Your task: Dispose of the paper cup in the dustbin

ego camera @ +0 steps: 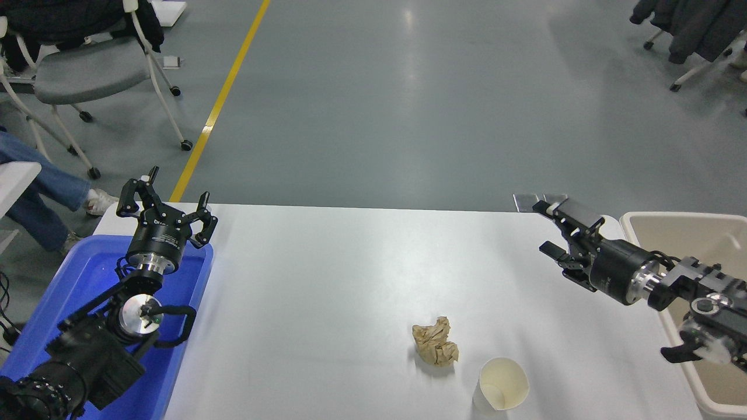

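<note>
The paper cup [502, 388] stands upright near the table's front edge, right of centre, its cream inside showing. The beige dustbin [688, 224] stands off the table's right side, partly hidden by my right arm. My right gripper [545, 227] is open and empty, raised over the table's right part, far behind the cup and to its right, just left of the dustbin. My left gripper [166, 201] is open and empty, parked at the lower left over the blue tub.
A crumpled tan paper ball [435, 344] lies just left of and behind the cup. A bright blue tub [70, 291] sits at the table's left edge. Chairs and a person's legs [41, 192] are at the far left.
</note>
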Controlling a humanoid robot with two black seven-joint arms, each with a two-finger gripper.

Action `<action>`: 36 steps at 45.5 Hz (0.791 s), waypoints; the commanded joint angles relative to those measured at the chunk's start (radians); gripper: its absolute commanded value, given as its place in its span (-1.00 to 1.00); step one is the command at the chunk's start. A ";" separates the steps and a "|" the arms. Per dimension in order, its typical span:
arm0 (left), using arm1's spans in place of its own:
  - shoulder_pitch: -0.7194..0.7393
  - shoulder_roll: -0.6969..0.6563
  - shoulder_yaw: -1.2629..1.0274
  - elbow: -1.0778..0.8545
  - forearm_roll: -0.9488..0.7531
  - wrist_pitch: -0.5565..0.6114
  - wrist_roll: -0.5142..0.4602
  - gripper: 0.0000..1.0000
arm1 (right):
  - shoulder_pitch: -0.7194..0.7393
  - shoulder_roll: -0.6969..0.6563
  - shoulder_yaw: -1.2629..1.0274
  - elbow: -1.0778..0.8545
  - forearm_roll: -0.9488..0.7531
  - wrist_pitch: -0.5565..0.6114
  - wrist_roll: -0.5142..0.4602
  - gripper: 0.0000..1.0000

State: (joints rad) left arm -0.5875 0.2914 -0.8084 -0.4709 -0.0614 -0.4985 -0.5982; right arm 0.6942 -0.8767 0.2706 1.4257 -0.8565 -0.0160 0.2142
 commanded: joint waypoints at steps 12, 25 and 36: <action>0.000 0.000 0.000 0.000 0.000 0.000 0.000 1.00 | 0.570 -0.004 -0.747 0.076 -0.279 -0.004 -0.009 0.98; 0.000 0.000 0.000 0.000 0.000 0.000 0.000 1.00 | 0.743 0.168 -1.027 0.078 -0.368 -0.030 -0.003 0.98; 0.000 0.000 0.000 0.000 0.000 0.000 0.000 1.00 | 0.772 0.369 -1.111 0.018 -0.369 -0.030 0.011 0.98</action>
State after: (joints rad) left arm -0.5875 0.2915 -0.8084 -0.4709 -0.0612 -0.4985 -0.5982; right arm 1.4000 -0.6797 -0.7076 1.4869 -1.2003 -0.0409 0.2174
